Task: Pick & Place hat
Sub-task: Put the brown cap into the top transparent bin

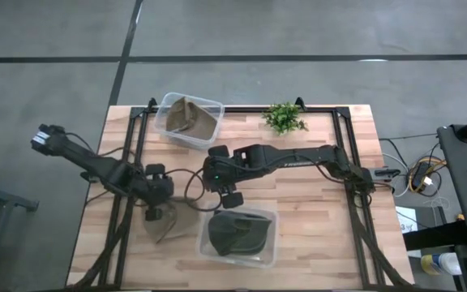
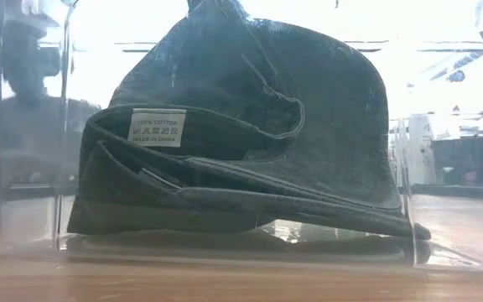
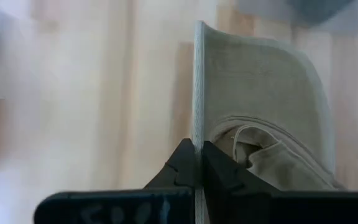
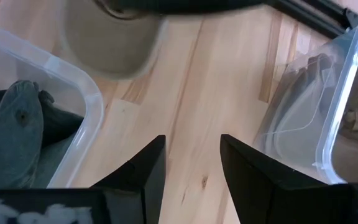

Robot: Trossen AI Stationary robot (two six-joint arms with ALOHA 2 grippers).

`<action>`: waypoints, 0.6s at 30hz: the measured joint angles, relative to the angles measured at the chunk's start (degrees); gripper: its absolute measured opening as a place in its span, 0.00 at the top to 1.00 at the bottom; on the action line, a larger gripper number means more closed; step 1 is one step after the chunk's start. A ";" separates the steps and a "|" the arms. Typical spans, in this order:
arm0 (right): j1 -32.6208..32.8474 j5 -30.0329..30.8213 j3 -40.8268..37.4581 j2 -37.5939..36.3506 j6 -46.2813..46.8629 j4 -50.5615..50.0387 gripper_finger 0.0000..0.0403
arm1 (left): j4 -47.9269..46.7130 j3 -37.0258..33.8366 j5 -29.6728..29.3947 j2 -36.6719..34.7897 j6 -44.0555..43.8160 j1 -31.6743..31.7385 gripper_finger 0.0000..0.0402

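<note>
A pale beige hat lies near the table's near-left part, beside my left gripper, which is shut on it. A dark green hat sits crumpled in a clear bin at the near edge. My right gripper hovers open over bare wood just beyond that bin, touching nothing. In the right wrist view the dark hat lies to one side of it and the beige hat is ahead. My left gripper pinches the beige hat's brim edge between its two fingers, the stitched rim running straight out from between the fingertips. The brim stands on edge in the hold and the crown bulges to one side. Whether the hat is lifted clear, I cannot tell.
A second clear bin at the far edge holds a khaki hat. A small green plant stands at the far edge. Black frame rails run along both sides. Bare wood lies between the bins.
</note>
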 joint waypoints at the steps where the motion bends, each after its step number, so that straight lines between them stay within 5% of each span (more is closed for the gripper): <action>1: -0.02 0.00 0.00 0.00 -0.32 0.32 0.64 | -1.48 1.09 -1.25 -0.17 0.21 0.00 0.98; 12: -0.27 0.48 0.07 -0.02 -3.05 3.42 0.62 | -12.96 11.18 -11.29 -1.66 1.77 0.02 0.99; 18: -0.87 7.03 0.04 0.06 -4.13 5.85 0.58 | -14.55 14.84 -15.52 -1.70 4.59 0.02 0.99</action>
